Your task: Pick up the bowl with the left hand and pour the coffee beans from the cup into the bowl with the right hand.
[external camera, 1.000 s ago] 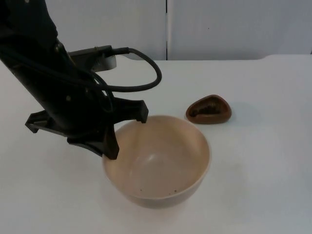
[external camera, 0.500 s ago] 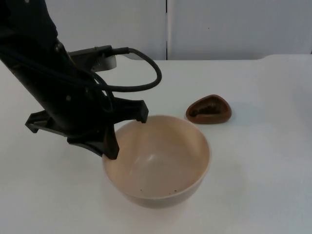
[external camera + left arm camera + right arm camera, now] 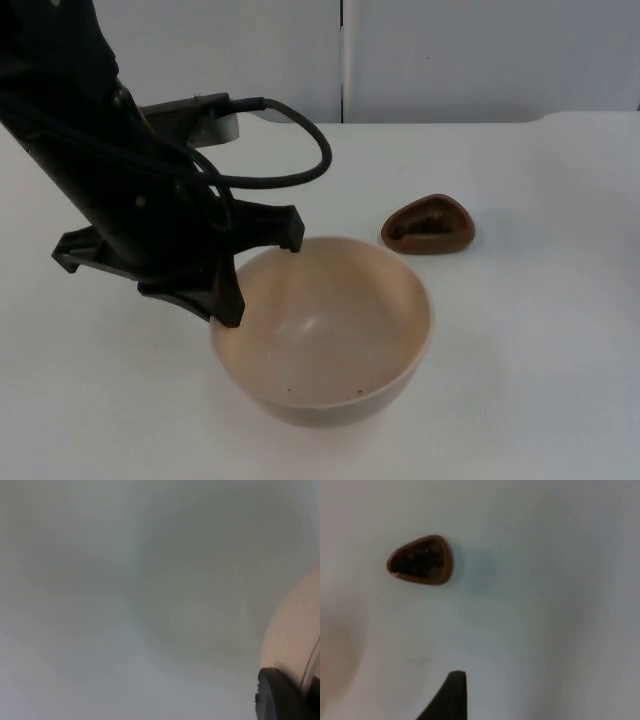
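**Left gripper straddling the bowl's rim, cup waiting off to the side**

The left gripper [image 3: 262,275] is sitting at the near-left rim of the wide cream-coloured ceramic bowl [image 3: 325,335], its two black fingers nearly shut, one reaching over toward the inside of the wall and the other hanging outside it. Whether the pads are actually pressing on the rim is hard to call from above; in the left wrist view a black fingertip [image 3: 280,695] is showing right against the bowl's pale curved wall [image 3: 295,635], so it is looking like contact or very close to it. The bowl is resting on the white table top [image 3: 540,380], and a few dark specks are lying inside it.

The small brown cup with dark coffee beans inside [image 3: 428,224] is standing near the bowl, on its far-right side. In the right wrist view the cup [image 3: 420,560] is lying ahead of the right gripper's fingertip [image 3: 451,695], well apart from it, its rim pinched to a rounded point. That makes the right arm the one placed for it, and it is moving; I cannot tell how its fingers are set.
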You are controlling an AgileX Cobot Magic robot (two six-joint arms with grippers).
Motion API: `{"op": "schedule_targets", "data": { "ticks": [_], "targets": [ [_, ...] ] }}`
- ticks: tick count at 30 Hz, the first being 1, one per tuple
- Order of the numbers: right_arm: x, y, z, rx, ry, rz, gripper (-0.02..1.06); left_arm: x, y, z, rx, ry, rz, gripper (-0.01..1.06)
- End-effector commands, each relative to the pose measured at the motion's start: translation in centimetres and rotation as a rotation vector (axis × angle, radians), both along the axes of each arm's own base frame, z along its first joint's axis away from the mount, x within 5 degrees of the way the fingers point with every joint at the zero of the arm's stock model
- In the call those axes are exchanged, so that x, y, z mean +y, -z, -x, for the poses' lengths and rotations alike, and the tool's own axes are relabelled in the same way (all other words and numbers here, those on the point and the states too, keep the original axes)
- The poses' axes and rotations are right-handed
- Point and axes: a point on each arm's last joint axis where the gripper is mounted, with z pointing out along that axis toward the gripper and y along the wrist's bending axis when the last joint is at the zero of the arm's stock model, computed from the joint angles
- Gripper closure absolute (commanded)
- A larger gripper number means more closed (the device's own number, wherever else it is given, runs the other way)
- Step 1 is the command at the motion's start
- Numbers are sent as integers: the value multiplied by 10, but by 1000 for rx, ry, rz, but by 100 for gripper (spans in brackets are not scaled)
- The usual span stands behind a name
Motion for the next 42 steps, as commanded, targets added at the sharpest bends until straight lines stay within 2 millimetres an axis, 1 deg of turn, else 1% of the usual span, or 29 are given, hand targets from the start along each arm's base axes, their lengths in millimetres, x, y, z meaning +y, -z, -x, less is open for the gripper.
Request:
{"op": "schedule_targets", "data": {
  "ticks": [1, 2, 4, 5, 7, 9, 10, 14, 15, 16, 18, 21, 22, 26, 27, 29, 30, 31, 32, 36, 37, 42],
  "targets": [
    [11, 3, -6, 27, -41, 18, 1, 0, -3, 1, -6, -8, 14, 105],
    [24, 7, -13, 49, -75, 23, 2, 0, -3, 1, -6, -8, 14, 105],
    [43, 17, -26, 84, -115, 34, 2, 0, -3, 1, -6, -8, 14, 105],
    [43, 17, -26, 84, -115, 34, 2, 0, -3, 1, -6, -8, 14, 105],
    [58, 25, -39, 100, -133, 65, 2, 0, -3, 1, -6, -8, 14, 105],
    [72, 38, -54, 118, -133, 110, 2, 0, -3, 1, -6, -8, 14, 105],
    [72, 38, -54, 118, -133, 110, 2, 0, -3, 1, -6, -8, 14, 105],
    [100, 59, -79, 130, -171, 135, 2, 0, -3, 1, -6, -8, 14, 105],
    [100, 59, -79, 130, -171, 135, 2, 0, -3, 1, -6, -8, 14, 105],
    [105, 62, -85, 129, -174, 133, 2, 0, -3, 1, -6, -8, 14, 105],
    [114, 73, -96, 148, -180, 126, 2, 0, -3, 1, -6, -8, 14, 105],
    [121, 86, -110, 157, -181, 135, 2, 0, -3, 1, -6, -8, 14, 105],
    [121, 86, -110, 157, -181, 135, 2, 0, -3, 1, -6, -8, 14, 105],
    [128, 106, -124, 165, -177, 136, 2, 0, -3, 1, -8, -9, 14, 105],
    [128, 106, -124, 165, -177, 136, 2, 0, -3, 1, -8, -9, 14, 105],
    [131, 118, -130, 164, -179, 135, 2, 0, -4, 1, -10, -10, 14, 105],
    [133, 130, -135, 167, -180, 138, 2, 0, -4, 1, -12, -10, 15, 105],
    [134, 137, -137, 169, -178, 138, 2, 0, -4, 1, -15, -11, 15, 105],
    [134, 137, -137, 169, -178, 138, 2, 0, -4, 1, -15, -11, 15, 105],
    [138, 159, -147, 161, -167, 129, 2, 0, -4, 0, -21, -13, 16, 105],
    [138, 159, -147, 161, -167, 129, 2, 0, -4, 0, -21, -13, 16, 105],
    [142, 181, -156, 142, -168, 122, 2, 0, -4, 0, -21, -13, 16, 105]
  ]
}}
